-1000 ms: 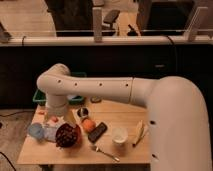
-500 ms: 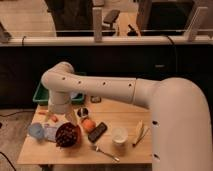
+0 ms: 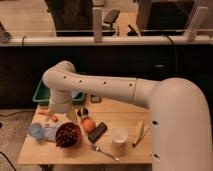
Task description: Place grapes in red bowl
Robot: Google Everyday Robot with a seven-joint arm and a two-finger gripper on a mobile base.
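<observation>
- The dark maroon-purple, bumpy cluster of grapes (image 3: 67,134) appears to sit inside the round red-orange bowl (image 3: 78,140), at the front left (as the camera sees it) of the pale wooden worktop (image 3: 127,152).
- The white arm's tool (image 3: 59,118) hangs well above the worktop, just behind the bowl. It is wide open and holding nothing.
- The relation that counts is that the grapes lie below the tool, toward the camera and slightly to the view's right. I cannot tell whether they touch it.
- The cluster reads as a rounded heap, and no long axis or stem direction can be made out.
- The placing looks done or nearly so. The tool is already above the bowl's rim, the small dark metal cup (image 3: 82,113) and the smooth orange ball-shaped fruit (image 3: 88,124) close by.
</observation>
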